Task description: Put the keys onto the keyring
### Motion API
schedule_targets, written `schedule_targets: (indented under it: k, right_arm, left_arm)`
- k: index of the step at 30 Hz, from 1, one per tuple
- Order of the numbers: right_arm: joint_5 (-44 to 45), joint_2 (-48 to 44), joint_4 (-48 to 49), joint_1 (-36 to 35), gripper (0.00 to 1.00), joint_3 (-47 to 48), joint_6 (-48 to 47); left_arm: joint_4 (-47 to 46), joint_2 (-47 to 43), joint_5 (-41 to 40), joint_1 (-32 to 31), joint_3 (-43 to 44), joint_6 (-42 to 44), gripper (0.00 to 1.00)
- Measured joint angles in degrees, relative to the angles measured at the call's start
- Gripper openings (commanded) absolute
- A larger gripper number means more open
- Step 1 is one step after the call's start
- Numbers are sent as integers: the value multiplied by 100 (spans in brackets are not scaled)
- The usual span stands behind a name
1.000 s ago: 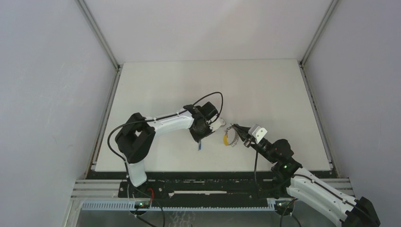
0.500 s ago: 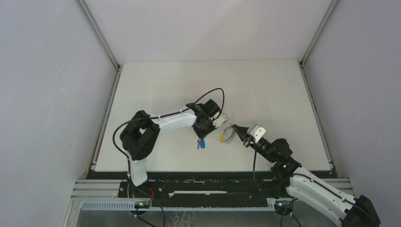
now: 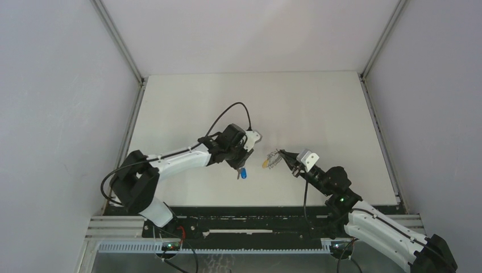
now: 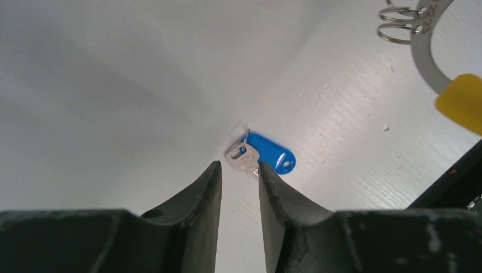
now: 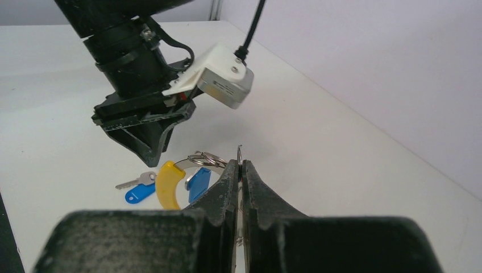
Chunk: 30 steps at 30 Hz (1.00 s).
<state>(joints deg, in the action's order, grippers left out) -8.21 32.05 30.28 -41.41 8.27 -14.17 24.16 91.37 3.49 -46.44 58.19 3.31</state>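
Observation:
A loose key [image 3: 242, 173] with a blue tag lies on the white table; it also shows in the left wrist view [image 4: 260, 157] and the right wrist view [image 5: 138, 191]. My left gripper [image 3: 241, 163] hovers just over it, jaws a little apart and empty, the key lying just beyond the fingertips [image 4: 214, 170]. My right gripper [image 3: 282, 155] is shut on the keyring [image 3: 269, 162] and holds it up. The keyring's yellow section [image 5: 168, 182] and a blue key [image 5: 198, 183] hanging on it show left of my right fingers [image 5: 229, 177]. The keyring also shows in the left wrist view [image 4: 423, 40].
The white table [image 3: 318, 108] is boxed in by grey walls with metal rails at the left [image 3: 128, 136] and right [image 3: 378, 131] edges. The left wrist's camera housing [image 5: 219, 77] hangs close beside the keyring.
The left arm's elbow has swung out to the left and its gripper has risen slightly over the loose key. The right gripper still holds the keyring up.

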Motion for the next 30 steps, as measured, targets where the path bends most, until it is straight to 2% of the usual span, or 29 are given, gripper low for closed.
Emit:
schedule_targets:
  k: [4, 5, 11, 15, 30]
  right_arm:
    - [-2, -2, 0, 2, 0, 0, 0]
    - [-2, -2, -2, 0, 0, 0, 2]
    - [-2, -2, -2, -4, 0, 0, 0]
    - [-2, -2, -2, -4, 0, 0, 0]
    - [-7, -7, -4, -4, 0, 0, 0]
  left_arm:
    - [-885, -385, 247, 92, -767, -151, 36]
    - [-1342, -396, 435, 160, -1152, -227, 36]
    - [-1860, -334, 581, 186, -1255, -232, 34]
    - [-2068, -219, 597, 201, -1255, -223, 29]
    - [-2092, -33, 592, 264, -1255, -133, 26]
